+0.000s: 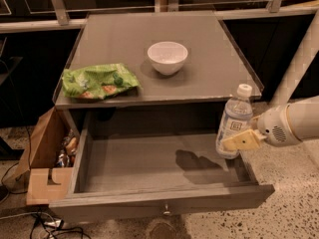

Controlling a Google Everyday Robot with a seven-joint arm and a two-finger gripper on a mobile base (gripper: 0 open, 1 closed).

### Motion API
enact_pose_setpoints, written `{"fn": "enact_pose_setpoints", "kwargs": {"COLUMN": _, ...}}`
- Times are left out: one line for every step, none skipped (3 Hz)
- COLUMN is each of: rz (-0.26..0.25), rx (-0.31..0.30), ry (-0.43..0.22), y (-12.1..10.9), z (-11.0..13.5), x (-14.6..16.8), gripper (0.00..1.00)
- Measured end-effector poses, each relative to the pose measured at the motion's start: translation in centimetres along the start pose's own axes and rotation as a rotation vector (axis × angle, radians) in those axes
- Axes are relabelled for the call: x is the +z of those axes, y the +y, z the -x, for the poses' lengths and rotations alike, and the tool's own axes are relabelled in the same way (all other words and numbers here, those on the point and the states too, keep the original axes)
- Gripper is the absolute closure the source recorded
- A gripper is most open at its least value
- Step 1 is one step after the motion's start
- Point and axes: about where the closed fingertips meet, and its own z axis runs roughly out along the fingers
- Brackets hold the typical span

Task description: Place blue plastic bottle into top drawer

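Note:
The blue plastic bottle [233, 121] is clear with a white cap and a pale label with a dark square. It stands upright in the air over the right end of the open top drawer [149, 163]. My gripper [238, 141] comes in from the right and is shut on the bottle's lower body; one yellowish finger [244, 140] shows in front of it. The drawer is pulled out, wide and grey, with a small knob [166, 211] on its front panel. Its inside holds nothing but the bottle's shadow.
On the grey cabinet top [199, 78] stand a white bowl [168, 57] and a green snack bag [98, 79]. A brown cardboard box [46, 158] with small items sits on the floor at the left. Cables [45, 225] lie by the front left corner.

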Motion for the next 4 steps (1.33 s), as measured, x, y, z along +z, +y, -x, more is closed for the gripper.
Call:
{"fn": "enact_pose_setpoints", "kwargs": {"rz": 0.002, "rx": 0.076, "ry": 0.005, "y": 0.8, "z": -1.1, "x": 2.7, "gripper": 1.0}}
{"fn": "enact_pose_setpoints", "kwargs": {"rz": -0.02, "rx": 0.14, "ry": -0.019, "y": 1.0, "z": -1.4, "x": 4.7, "gripper": 1.0}}
{"fn": "enact_pose_setpoints", "kwargs": {"rz": -0.013, "rx": 0.194, "ry": -0.03, "y": 1.5, "z": -2.1, "x": 6.1, "gripper": 1.0}}
{"fn": "enact_pose_setpoints", "kwargs": {"rz": -0.014, "rx": 0.195, "ry": -0.03, "y": 1.5, "z": -2.1, "x": 6.2, "gripper": 1.0}}
